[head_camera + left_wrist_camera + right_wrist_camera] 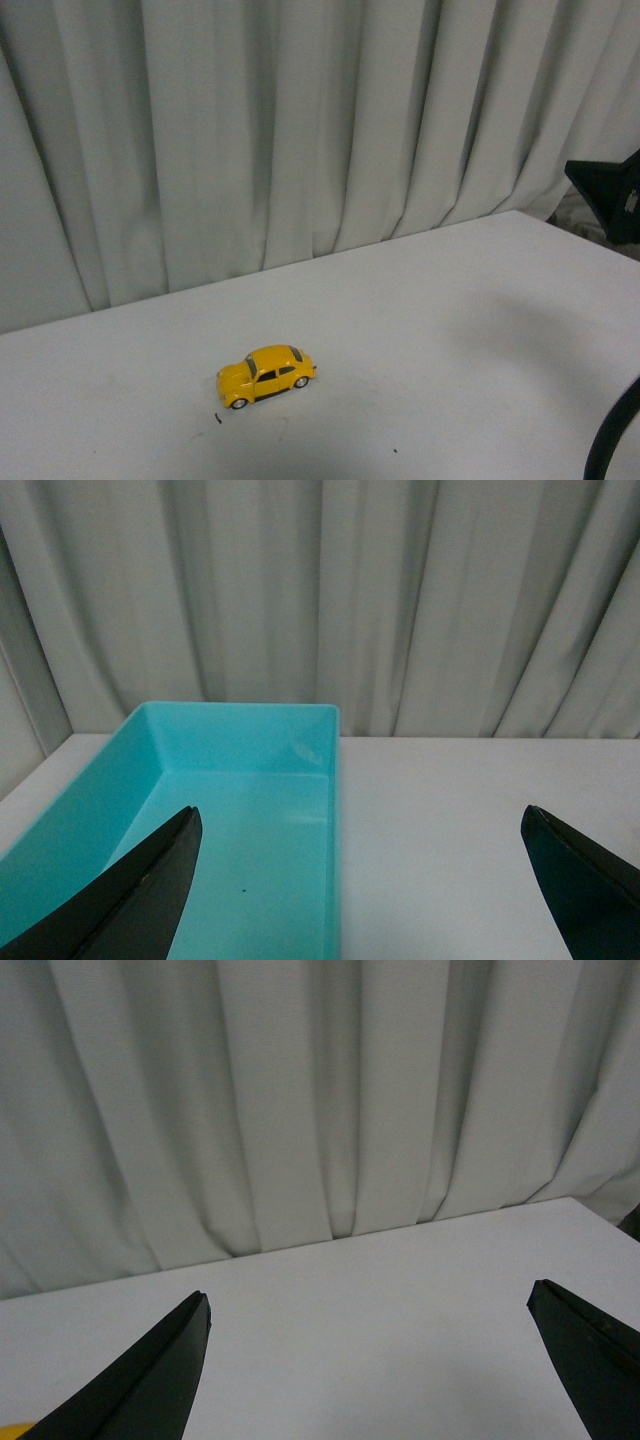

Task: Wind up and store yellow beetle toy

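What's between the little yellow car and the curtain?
Just bare white table. The front view shows nothing lying between the yellow beetle toy and the curtain.

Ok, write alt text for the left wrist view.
A seemingly empty turquoise bin sits on a white table before a pale curtain. The left gripper is wide open, holding nothing, its dark fingers framing the view.
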Tool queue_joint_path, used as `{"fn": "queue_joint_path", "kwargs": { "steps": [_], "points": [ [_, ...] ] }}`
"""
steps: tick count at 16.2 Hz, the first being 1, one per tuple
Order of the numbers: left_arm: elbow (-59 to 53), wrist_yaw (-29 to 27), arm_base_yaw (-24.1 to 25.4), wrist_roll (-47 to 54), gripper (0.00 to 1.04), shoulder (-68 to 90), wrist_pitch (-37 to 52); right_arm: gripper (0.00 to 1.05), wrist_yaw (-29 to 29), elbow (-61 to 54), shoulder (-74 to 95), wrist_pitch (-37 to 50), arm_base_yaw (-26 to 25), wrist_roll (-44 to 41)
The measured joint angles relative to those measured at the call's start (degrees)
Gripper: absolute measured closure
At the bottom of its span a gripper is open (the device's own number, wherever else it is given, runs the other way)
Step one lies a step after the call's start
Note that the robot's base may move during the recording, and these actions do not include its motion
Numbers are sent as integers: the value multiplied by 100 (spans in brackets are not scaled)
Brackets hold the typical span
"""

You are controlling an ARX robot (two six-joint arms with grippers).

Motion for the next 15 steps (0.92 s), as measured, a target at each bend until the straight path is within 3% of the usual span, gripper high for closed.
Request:
{"fn": "queue_joint_path", "kwargs": {
  "steps": [3, 6, 9, 10, 11, 13, 15],
  "points": [
    [0, 7, 0, 0, 7, 0, -2, 7, -81, 855, 1840, 367, 402, -212],
    [0, 4, 0, 0, 7, 0, -2, 7, -35, 2494, 3023, -120, 1335, -295],
    [0, 2, 0, 0, 7, 0, -2, 7, -789, 4328, 3963, -1231, 2124, -785],
    [0, 4, 0, 0, 7, 0, -2, 7, -1545, 5396, 4520, -2684, 2551, -1725],
    [0, 4, 0, 0, 7, 0, -2, 7, -2437, 6439, 4664, -4778, 2811, -3316],
    [0, 4, 0, 0, 7, 0, -2, 7, -2500, 7143, 4817, -6994, 2977, -5112],
    [0, 2, 0, 0, 7, 0, -2, 7, -2111, 7425, 5344, -8743, 3071, -6931]
  ]
}}
